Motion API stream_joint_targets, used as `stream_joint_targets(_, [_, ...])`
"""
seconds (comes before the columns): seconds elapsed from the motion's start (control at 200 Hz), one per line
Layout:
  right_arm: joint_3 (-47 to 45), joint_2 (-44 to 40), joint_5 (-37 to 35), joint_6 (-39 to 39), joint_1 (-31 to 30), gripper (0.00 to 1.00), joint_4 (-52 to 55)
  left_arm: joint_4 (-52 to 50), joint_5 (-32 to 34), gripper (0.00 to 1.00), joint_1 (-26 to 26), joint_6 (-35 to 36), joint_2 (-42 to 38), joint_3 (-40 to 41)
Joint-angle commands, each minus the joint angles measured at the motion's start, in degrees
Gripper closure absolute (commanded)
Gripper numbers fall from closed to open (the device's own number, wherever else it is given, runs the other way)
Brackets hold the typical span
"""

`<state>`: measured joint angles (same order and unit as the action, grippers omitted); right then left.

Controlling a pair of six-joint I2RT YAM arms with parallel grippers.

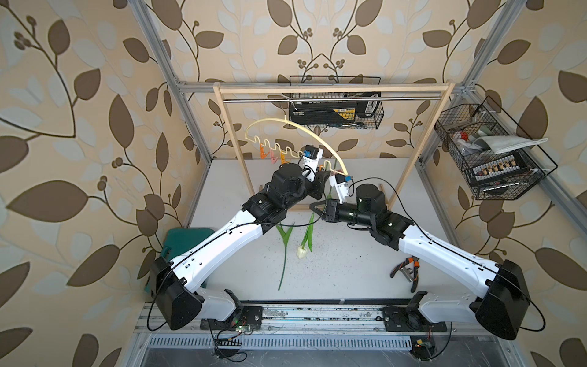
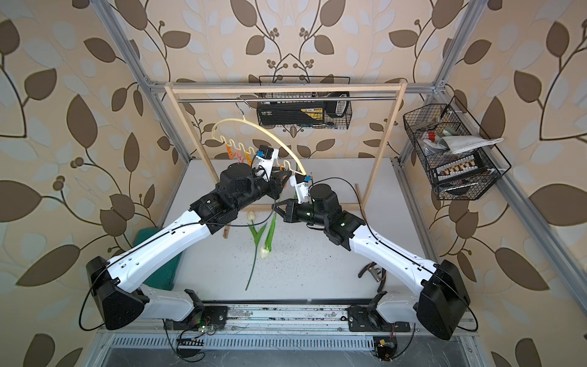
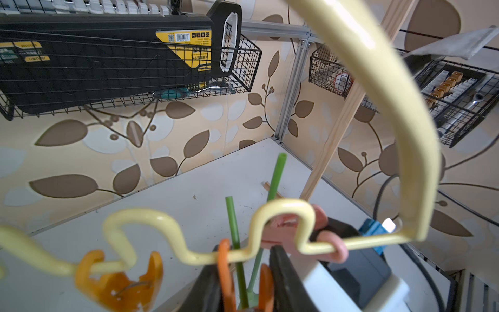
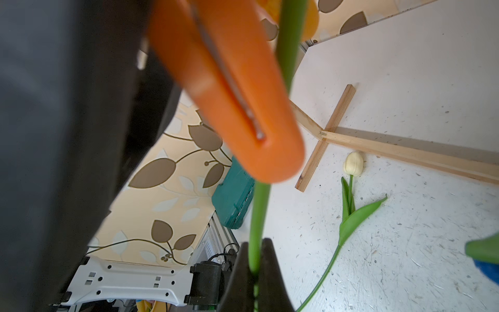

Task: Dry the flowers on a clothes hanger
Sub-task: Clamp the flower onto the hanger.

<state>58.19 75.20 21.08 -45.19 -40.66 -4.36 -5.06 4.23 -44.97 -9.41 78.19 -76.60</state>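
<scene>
On the metal rod [image 1: 397,99] of the wooden rack [image 1: 421,146], the clothes hanger [image 3: 378,67] is hanging by its hook, tilted, with its wavy lower bar carrying small clothespins. At the lower end of that bar, the left gripper [image 3: 244,251] is pinching the orange clothespin [image 3: 224,270] from both sides, with one black finger [image 3: 286,281] lying against each handle. Two green stems are standing between the pin's halves in the left wrist view. A pink clothespin [image 3: 297,229] is sitting on the next wave, and a yellow-orange clothespin [image 3: 118,283] is hanging further along. Just below, the right gripper [image 1: 314,206] is reaching in sideways, its fingers pressed together on one stem [image 4: 258,216] that is running up past the orange pin. Flowers: one cream-headed tulip [image 1: 307,236] is hanging head down beneath the two grippers in both top views. A second cream-headed tulip [image 4: 361,214] is lying flat on the white table [image 2: 317,254], its head near the rack's foot. The blue head [image 4: 486,267] is showing only at the edge of the right wrist view, and where it is attached cannot be told. Also lying on the table are a green case [image 1: 178,241] under the left arm and pliers [image 1: 408,270] under the right arm.
</scene>
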Motion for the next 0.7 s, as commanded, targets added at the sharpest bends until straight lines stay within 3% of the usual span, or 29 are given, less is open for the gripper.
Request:
stream_joint_targets(0.0, [2.36,-1.37,0.89,0.94,0.03,1.00,-2.58,0.46,-0.10,0.52,0.21,-0.52,-1.66,0.74])
stream_joint_targets(0.325, [2.45,-1.37,1.07,0.72,0.06,1.00,-2.58,0.23,0.09,0.32,0.23,-0.43,-2.42,0.77])
stream_joint_targets(0.42, [2.54,-1.15,0.98,0.80,0.06,1.00,-2.34,-0.65,0.12,0.21,0.23,-0.63,-2.69,0.31])
stream_joint_targets(0.625, [2.27,0.68,-0.03,2.99,0.02,1.00,0.14,-6.48,-0.30,0.19,0.23,-1.38,-2.66,-3.48])
stream_joint_targets(0.695, [2.15,1.00,-0.16,3.27,0.03,0.83,0.47,-7.96,-0.36,0.19,0.23,-1.73,-2.46,-4.35])
